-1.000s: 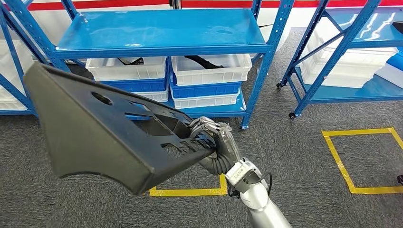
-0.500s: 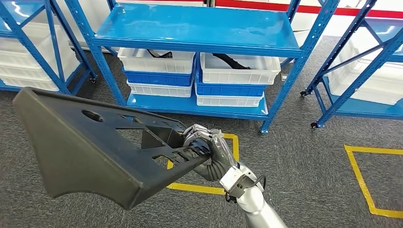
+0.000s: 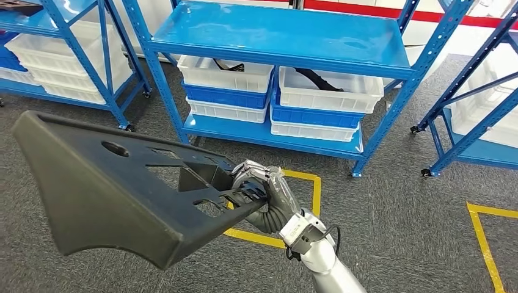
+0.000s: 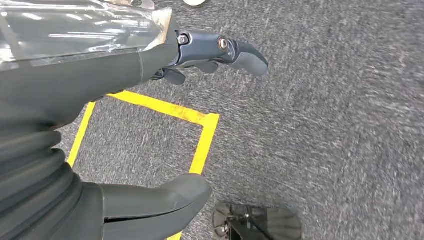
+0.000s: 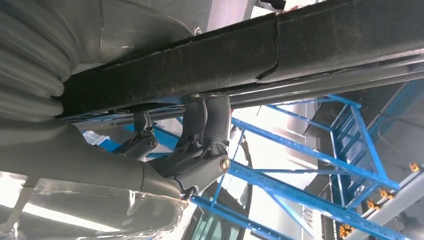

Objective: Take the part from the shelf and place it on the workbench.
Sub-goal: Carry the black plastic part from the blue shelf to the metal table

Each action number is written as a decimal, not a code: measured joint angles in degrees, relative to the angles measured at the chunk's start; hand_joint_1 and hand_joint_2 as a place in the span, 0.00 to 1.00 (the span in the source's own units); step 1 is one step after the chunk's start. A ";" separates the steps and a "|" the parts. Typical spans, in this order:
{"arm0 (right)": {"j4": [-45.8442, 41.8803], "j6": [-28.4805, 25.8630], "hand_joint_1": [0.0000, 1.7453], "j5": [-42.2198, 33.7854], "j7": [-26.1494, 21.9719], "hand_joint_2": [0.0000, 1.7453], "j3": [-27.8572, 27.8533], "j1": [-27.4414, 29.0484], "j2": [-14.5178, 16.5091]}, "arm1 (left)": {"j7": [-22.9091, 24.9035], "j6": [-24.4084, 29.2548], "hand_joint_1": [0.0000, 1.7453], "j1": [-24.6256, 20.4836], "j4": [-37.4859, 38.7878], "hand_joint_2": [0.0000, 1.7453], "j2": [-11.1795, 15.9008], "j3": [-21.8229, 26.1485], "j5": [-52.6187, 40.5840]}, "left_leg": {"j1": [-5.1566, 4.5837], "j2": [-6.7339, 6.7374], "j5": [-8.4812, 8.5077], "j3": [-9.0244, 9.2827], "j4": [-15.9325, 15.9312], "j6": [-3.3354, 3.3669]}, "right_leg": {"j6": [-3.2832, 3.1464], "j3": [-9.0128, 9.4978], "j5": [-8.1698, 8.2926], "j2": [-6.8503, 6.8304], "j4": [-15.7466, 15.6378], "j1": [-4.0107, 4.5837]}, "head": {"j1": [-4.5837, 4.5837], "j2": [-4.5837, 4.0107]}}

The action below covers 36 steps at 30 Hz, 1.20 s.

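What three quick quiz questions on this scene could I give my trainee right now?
1. True or false: the right hand grips the black part at one edge, off the floor.
2. What sits under the blue shelf straight ahead? A) cardboard boxes B) white bins stacked with blue ones C) a toolbox
3. Fill in: the left hand holds ____ and hangs over grey carpet marked with yellow tape.

Key: 1 true. 2 B. 3 nothing; its fingers are apart.
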 joint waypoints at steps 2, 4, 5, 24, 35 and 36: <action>0.00 -0.67 1.00 -0.53 -0.31 1.00 -0.37 0.14 0.01 | 0.10 0.02 0.00 -0.06 0.00 1.00 0.07 -0.01 -0.04 | -0.29 0.89 0.63 1.69 -3.27 0.81 | 0.80 -0.09 -0.19 -0.66 0.26 0.43 | 0.26 0.00; -0.01 -1.04 1.00 -1.13 -0.53 1.00 -0.92 0.26 0.05 | 0.29 0.08 0.00 -0.05 0.00 1.00 0.16 -0.01 -0.05 | -0.67 -0.10 0.91 1.46 -3.45 1.77 | 1.56 -0.09 -0.17 -1.31 0.16 0.62 | 0.52 0.00; -0.03 -1.13 1.00 -1.41 -0.59 1.00 -1.24 0.26 0.07 | 0.38 0.13 0.00 -0.03 0.00 1.00 0.18 -0.01 -0.05 | -0.74 -0.50 1.16 1.46 -3.73 2.22 | 1.90 -0.21 -0.37 -1.07 0.36 0.51 | 0.51 0.00; -2.51 -0.91 1.00 -0.63 0.96 1.00 -4.02 1.28 1.19 | 1.04 0.68 0.00 0.35 0.00 1.00 0.25 -0.11 -1.75 | -0.45 -3.07 -2.39 -4.50 5.05 0.62 | 0.27 -0.17 0.28 3.52 0.02 -0.60 | 0.19 0.00; -2.97 -0.88 1.00 -0.43 0.86 1.00 -3.91 1.41 1.55 | 1.46 0.52 0.00 -0.05 0.00 1.00 0.56 -0.14 -2.02 | -1.34 -0.42 1.14 1.72 -4.06 2.76 | 1.28 -0.43 0.00 -1.49 0.15 0.92 | 0.39 0.00; -3.03 -0.88 1.00 -0.42 0.86 1.00 -3.90 1.38 1.56 | 1.52 0.51 0.00 -0.05 -0.01 1.00 0.57 -0.15 -2.06 | -1.24 -0.90 1.42 1.76 -4.35 3.17 | 1.52 -0.67 -0.48 -0.84 0.76 0.86 | 0.41 0.00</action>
